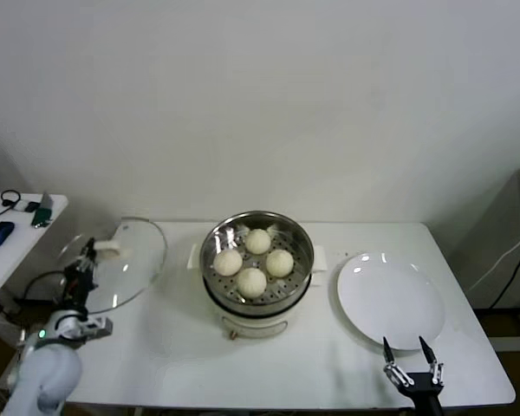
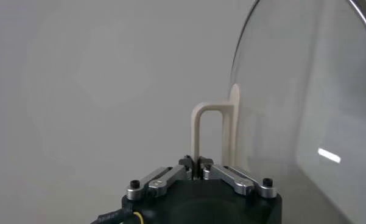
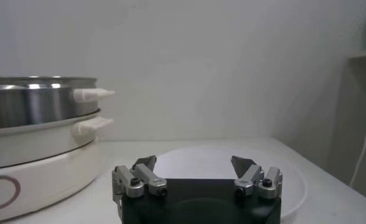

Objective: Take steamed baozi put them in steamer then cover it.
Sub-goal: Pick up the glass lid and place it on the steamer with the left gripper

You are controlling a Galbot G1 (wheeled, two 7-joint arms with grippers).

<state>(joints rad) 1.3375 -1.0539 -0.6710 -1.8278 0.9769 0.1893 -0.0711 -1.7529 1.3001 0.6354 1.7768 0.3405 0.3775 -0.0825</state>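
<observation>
Several white baozi [image 1: 253,260] sit on the perforated tray inside the shiny steamer [image 1: 299,277] at the table's middle. My left gripper [image 1: 90,254] is shut on the cream bar handle [image 2: 209,134] of the clear glass cover [image 1: 130,264], which it holds tilted up over the table's left end, left of the steamer. The cover's glass [image 2: 304,115] fills one side of the left wrist view. My right gripper [image 1: 405,349] is open and empty at the table's front edge, just in front of the plate. The steamer's side [image 3: 30,109] shows in the right wrist view.
A flat white plate [image 1: 390,299] lies right of the steamer; it also shows in the right wrist view [image 3: 189,164]. A small side table [image 1: 17,234] with dark gadgets stands at far left. A cable [image 1: 511,269] hangs at the right.
</observation>
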